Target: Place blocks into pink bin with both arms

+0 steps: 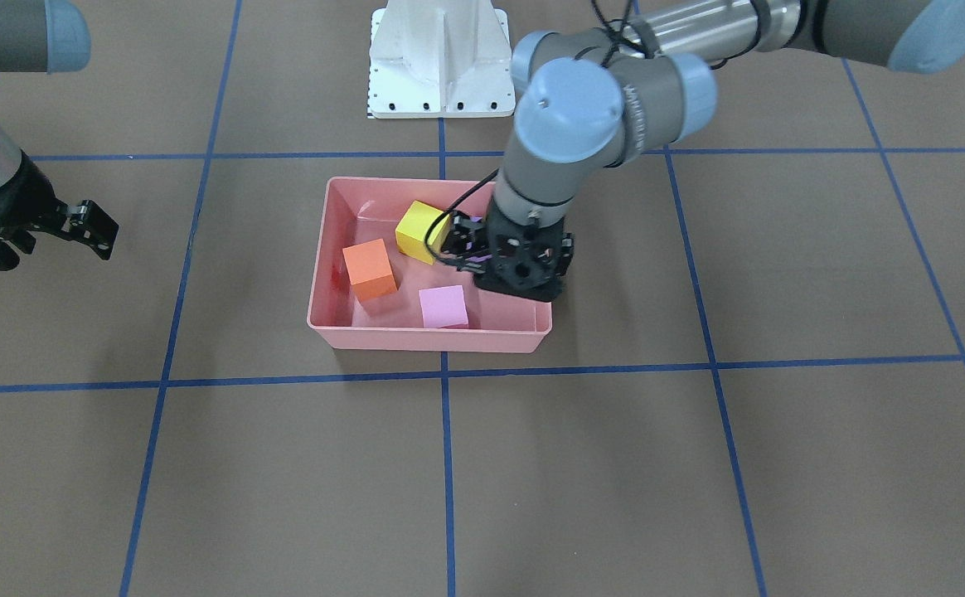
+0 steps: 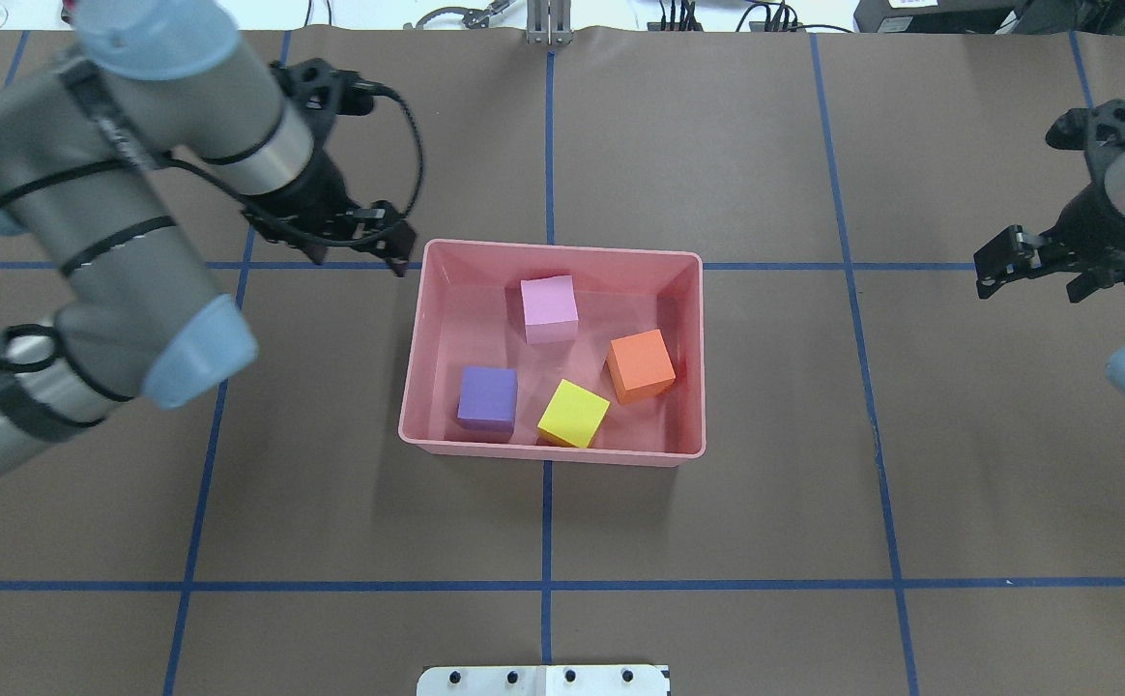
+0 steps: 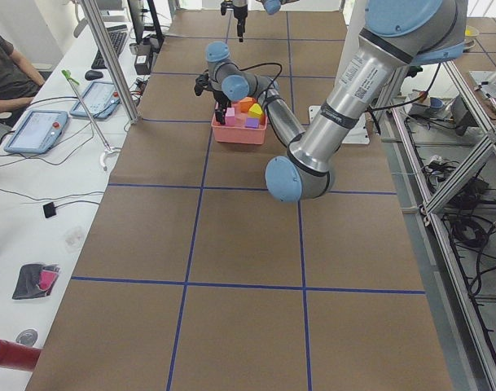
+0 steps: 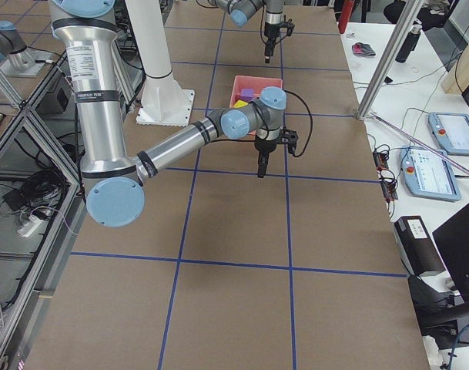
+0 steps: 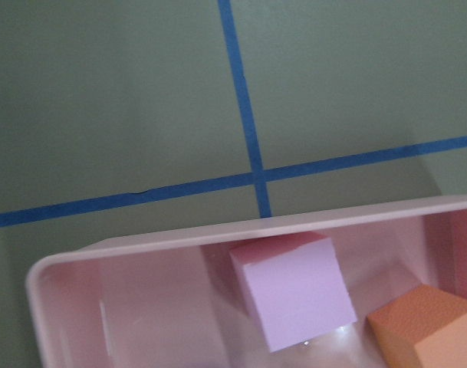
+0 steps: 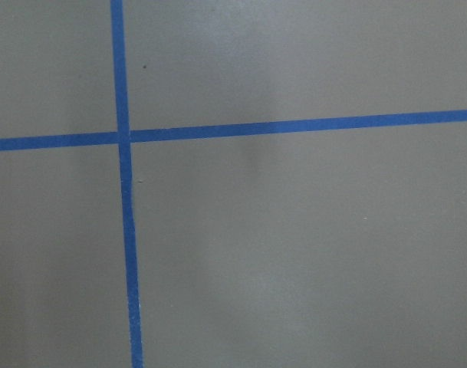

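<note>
The pink bin [image 2: 408, 387] sits at the table's middle and holds all four blocks: light pink [image 2: 549, 307], orange [image 2: 640, 364], yellow [image 2: 573, 413] and purple [image 2: 487, 396]. My left gripper [image 2: 358, 249] hangs open and empty just outside the bin's far-left corner. In the front view it [image 1: 499, 257] covers the purple block. The left wrist view shows the bin's rim [image 5: 218, 232], the light pink block [image 5: 294, 295] and the orange block [image 5: 425, 330]. My right gripper [image 2: 1031, 275] is open and empty over bare table, far to the bin's right.
Brown table cover with a grid of blue tape lines [image 2: 548, 585]. The white pedestal base [image 1: 439, 58] stands behind the bin on the robot's side. The right wrist view shows only table and a tape crossing [image 6: 123, 138].
</note>
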Controlling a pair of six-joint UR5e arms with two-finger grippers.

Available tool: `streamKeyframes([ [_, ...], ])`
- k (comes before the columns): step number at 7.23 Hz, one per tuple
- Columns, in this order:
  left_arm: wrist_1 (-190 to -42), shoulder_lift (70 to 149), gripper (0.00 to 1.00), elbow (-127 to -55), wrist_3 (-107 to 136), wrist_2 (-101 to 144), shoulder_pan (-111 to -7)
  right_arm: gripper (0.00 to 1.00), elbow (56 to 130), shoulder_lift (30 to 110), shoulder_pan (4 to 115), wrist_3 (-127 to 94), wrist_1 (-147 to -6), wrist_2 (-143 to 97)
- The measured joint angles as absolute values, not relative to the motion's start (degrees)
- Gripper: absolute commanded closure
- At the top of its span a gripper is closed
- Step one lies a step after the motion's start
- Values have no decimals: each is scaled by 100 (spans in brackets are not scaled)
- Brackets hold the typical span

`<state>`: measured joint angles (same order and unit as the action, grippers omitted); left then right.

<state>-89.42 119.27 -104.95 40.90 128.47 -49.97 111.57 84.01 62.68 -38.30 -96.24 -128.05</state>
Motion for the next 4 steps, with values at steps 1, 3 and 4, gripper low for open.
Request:
streamKeyframes([
  [1,-8933,11177,1,-10832,3219,13176,-5595,1,11033,8537,6730,-3260,-9624,-13140],
  [3,-8925,10139,1,-10706,1195,13567,-6853,1,10710,8799,7581,-2087,-9624,-13669],
  [4,-8926,9872,1,-10373,387,13605,-7380,1,10590,8897,7807,-1748,-9624,-13758],
])
